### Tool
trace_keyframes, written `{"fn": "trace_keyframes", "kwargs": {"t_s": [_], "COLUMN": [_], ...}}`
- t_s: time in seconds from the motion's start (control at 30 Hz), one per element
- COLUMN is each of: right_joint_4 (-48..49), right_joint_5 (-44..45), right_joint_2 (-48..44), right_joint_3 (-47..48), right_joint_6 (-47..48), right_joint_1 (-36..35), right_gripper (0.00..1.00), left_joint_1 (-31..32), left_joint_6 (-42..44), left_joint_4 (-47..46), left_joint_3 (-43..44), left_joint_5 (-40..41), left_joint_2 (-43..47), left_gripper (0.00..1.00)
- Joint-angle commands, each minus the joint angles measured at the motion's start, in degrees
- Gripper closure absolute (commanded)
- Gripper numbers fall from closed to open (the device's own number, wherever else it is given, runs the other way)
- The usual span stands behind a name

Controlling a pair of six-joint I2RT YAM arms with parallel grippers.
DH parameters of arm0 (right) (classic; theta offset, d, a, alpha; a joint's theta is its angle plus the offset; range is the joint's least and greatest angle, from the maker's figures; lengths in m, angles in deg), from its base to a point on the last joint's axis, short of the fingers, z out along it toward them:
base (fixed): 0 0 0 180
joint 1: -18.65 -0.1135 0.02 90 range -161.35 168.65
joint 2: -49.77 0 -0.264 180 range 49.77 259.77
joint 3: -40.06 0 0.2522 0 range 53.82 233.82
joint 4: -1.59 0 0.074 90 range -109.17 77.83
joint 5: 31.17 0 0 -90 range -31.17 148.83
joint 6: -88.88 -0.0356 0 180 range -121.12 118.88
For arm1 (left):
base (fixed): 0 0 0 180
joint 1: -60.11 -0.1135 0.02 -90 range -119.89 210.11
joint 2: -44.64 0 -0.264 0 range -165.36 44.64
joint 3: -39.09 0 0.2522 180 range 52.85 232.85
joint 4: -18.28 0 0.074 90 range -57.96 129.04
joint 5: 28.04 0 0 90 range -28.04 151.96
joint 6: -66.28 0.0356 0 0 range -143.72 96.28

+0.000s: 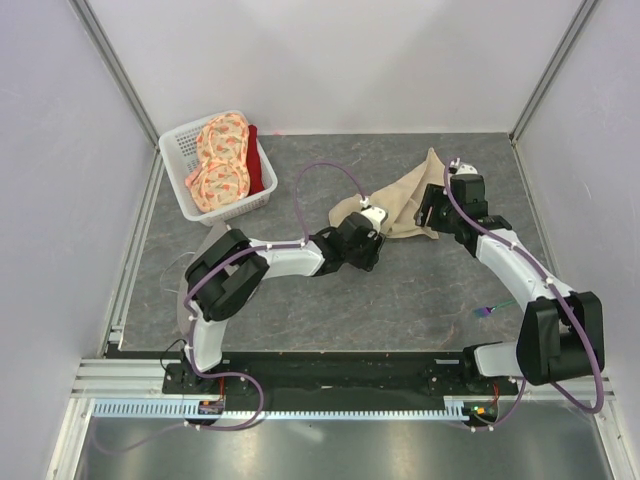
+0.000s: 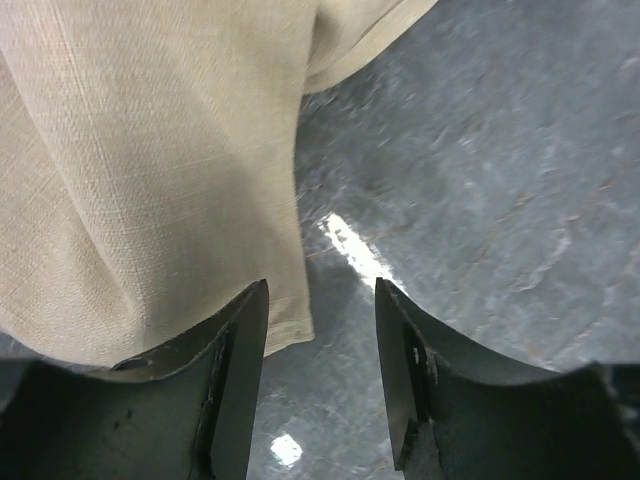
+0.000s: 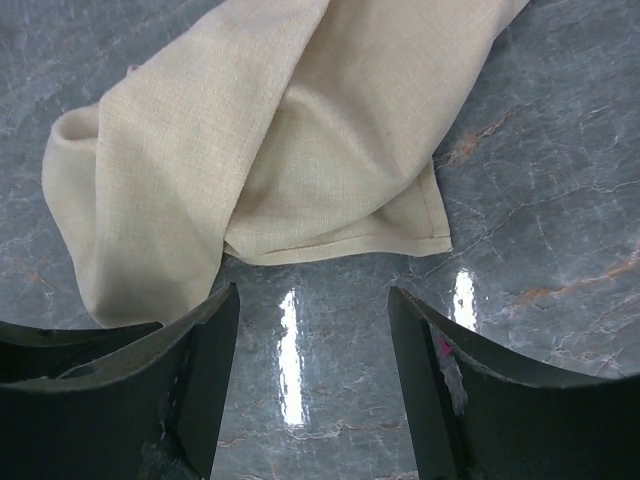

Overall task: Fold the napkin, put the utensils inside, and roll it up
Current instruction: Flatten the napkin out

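Note:
The beige napkin (image 1: 403, 198) lies crumpled on the grey table between my two grippers. In the left wrist view its hemmed corner (image 2: 150, 180) lies by my left finger, partly hidden by it. My left gripper (image 2: 320, 370) is open, with the napkin's corner reaching in between its fingers. In the right wrist view the napkin (image 3: 290, 140) lies bunched just beyond my right gripper (image 3: 312, 380), which is open and empty above the table. The fork (image 1: 492, 309) with a teal handle lies on the table near the right arm's base.
A white basket (image 1: 180, 165) at the back left holds an orange floral cloth (image 1: 222, 160) and a red cloth. Grey walls and metal frame posts close the table on three sides.

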Motion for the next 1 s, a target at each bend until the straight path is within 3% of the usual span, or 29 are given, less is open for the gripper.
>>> {"fn": "trace_keyframes", "kwargs": {"t_s": [0.0, 0.23, 0.5, 0.63, 0.73, 0.97], "right_joint_4": [0.6, 0.7, 0.4, 0.4, 0.4, 0.0], "right_joint_5": [0.2, 0.3, 0.3, 0.3, 0.2, 0.9], "right_joint_2": [-2.2, -2.5, -3.0, -2.7, -2.5, -1.1], "right_joint_3": [-0.3, -0.3, -0.3, -0.2, -0.1, 1.5], "right_joint_6": [-0.3, -0.4, -0.1, -0.2, 0.0, 1.4], "right_joint_1": [1.0, 1.5, 1.8, 2.0, 1.8, 1.9], "right_gripper": [0.3, 0.3, 0.29, 0.3, 0.29, 0.29], "left_joint_1": [0.6, 1.3, 1.5, 1.4, 1.4, 0.7], "left_joint_6": [3.9, 3.6, 4.6, 4.8, 1.5, -5.4], "left_joint_4": [2.2, 4.5, 7.1, 6.1, 3.5, 1.9], "left_joint_3": [2.2, 1.5, 0.8, -1.4, -4.1, -15.5], "left_joint_5": [4.1, 7.5, 7.7, 0.1, -10.1, -15.5], "left_joint_2": [-1.3, -2.6, -4.4, 0.9, 8.3, 25.4], "left_gripper": [0.46, 0.51, 0.98, 0.98, 0.98, 0.98]}}
